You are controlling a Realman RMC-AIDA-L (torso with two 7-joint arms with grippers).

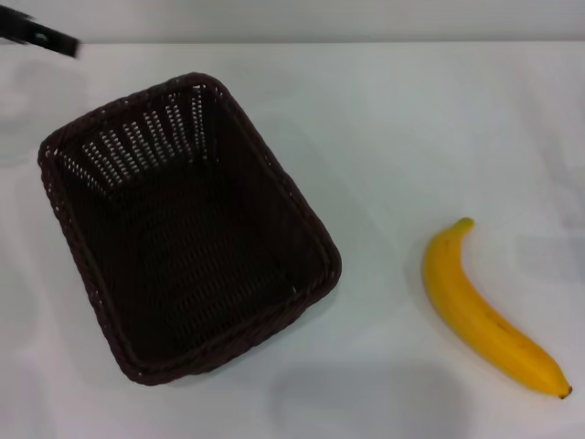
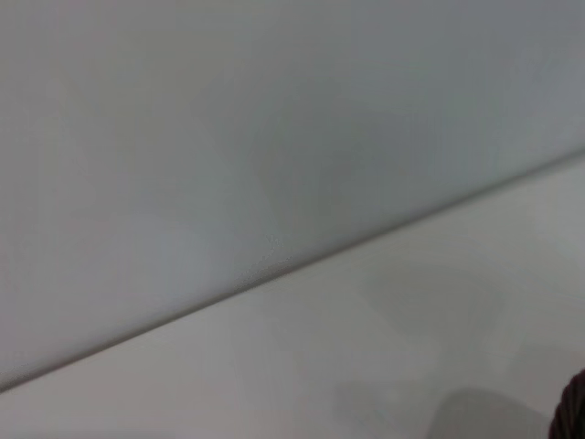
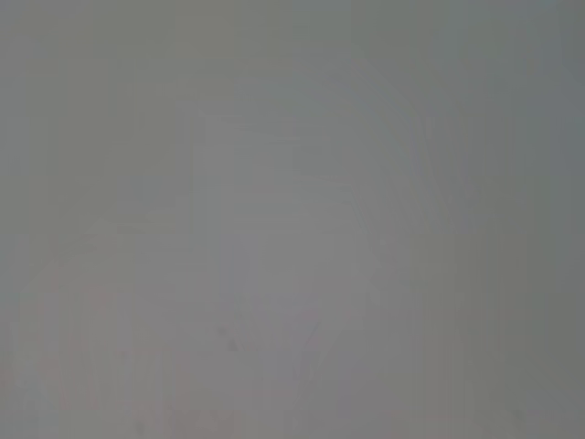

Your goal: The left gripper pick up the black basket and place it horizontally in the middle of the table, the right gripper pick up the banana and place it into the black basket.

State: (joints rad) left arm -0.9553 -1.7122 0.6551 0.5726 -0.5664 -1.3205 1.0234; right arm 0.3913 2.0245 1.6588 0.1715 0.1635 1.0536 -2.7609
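Left gripper (image 1: 41, 37) pokes in only as a black tip at the table's (image 1: 402, 119) far left corner, well apart from everything; its opening cannot be told. Black basket (image 1: 187, 229) sits skewed on the left, empty. Banana (image 1: 484, 311) lies at the right, well apart from it.

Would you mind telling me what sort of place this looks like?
Probably a lab or test bench, not a kitchen: a plain white table against a bare wall, holding only a basket and a banana, with the left tool at the far corner.
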